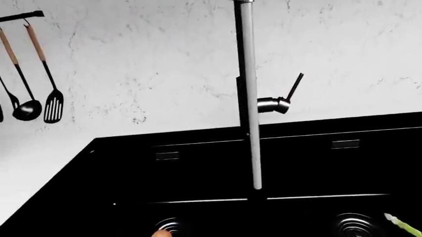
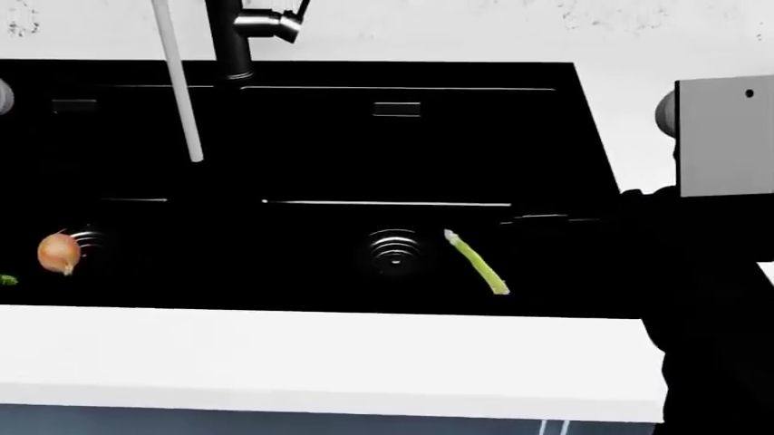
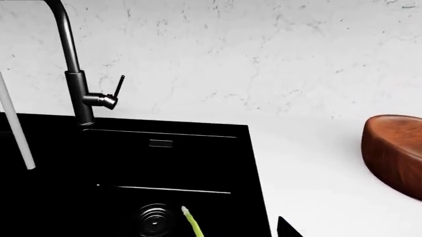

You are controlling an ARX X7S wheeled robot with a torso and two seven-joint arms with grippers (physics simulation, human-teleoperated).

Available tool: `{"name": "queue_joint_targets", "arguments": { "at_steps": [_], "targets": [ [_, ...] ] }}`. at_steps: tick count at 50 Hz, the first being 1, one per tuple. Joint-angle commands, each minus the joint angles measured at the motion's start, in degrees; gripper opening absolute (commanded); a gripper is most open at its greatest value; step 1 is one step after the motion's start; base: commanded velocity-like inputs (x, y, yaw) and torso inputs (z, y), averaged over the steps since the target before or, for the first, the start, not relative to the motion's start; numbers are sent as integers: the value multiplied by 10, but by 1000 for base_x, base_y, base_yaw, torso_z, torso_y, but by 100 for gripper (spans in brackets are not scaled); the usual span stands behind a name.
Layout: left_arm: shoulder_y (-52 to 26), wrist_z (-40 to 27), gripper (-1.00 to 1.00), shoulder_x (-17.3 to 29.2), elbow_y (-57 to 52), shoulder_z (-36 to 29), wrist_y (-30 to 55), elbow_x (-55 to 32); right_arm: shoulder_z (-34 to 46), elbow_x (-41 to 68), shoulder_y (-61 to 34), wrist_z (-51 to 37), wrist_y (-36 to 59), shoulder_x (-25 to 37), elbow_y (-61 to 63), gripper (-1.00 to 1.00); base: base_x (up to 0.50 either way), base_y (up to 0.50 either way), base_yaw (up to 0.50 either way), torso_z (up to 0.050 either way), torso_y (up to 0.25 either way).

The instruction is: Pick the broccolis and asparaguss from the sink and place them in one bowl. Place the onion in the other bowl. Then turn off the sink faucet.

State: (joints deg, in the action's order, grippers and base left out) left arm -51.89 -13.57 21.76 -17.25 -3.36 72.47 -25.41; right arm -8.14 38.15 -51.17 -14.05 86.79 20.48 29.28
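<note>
The right arm (image 2: 713, 263) is seen as a dark mass over the counter, just beside the sink's (image 2: 581, 136) right rim; its fingers are not shown clearly in any view, so whether they are parted or pressed together cannot be told, and nothing is seen to be carried. The left gripper is not shown at all. One asparagus spear (image 2: 476, 263) lies on the basin floor below and to the inner side of the right arm, just beside the ribbed drain (image 2: 393, 251), its pointed tip turned toward the drain. The onion (image 2: 60, 253) rests in the far basin, well apart from that arm, with a scrap of green (image 2: 6, 280) at the picture's edge beside it that is too small to be identified. The wooden bowl (image 3: 394, 155) stands on the counter on the arm's outer side. No water is seen running from the faucet (image 2: 230, 41), whose lever (image 3: 118, 85) is raised. The spear is judged to be the next pick: the jaws should be set across its thin stalk near the middle, lowered squarely to the basin floor, and closed gently so it is not rolled away toward the drain.
</note>
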Motion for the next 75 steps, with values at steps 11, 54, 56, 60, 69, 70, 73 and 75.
{"name": "queue_joint_targets", "arguments": {
  "at_steps": [11,54,56,60,69,70,73,75],
  "targets": [
    [28,-1,100,6,-5,15,-3,-9,-2,26,27,-14,-14,4,0,100,485,86,0,0,0],
    [30,0,100,18,8,0,-4,-13,-34,81,52,-66,-2,4,7,100,462,60,0,0,1],
    [30,0,100,19,9,1,-3,-14,-36,81,59,-69,-5,3,5,100,31,0,0,0,0],
    [29,3,100,22,15,1,-6,-14,-45,215,57,-151,31,10,-74,100,0,0,0,0,0],
    [28,10,100,32,14,4,0,-21,114,473,0,-279,29,77,-256,100,0,0,0,0,0],
    [27,10,100,32,14,6,1,-22,135,487,-8,-284,28,87,-267,100,0,0,0,0,0],
    [34,7,100,30,5,17,5,-27,225,538,-45,-290,29,116,-323,100,0,0,0,0,0],
    [35,8,100,29,2,18,10,-31,276,513,-57,-250,23,122,-336,100,0,0,0,0,0]
  ]
}}
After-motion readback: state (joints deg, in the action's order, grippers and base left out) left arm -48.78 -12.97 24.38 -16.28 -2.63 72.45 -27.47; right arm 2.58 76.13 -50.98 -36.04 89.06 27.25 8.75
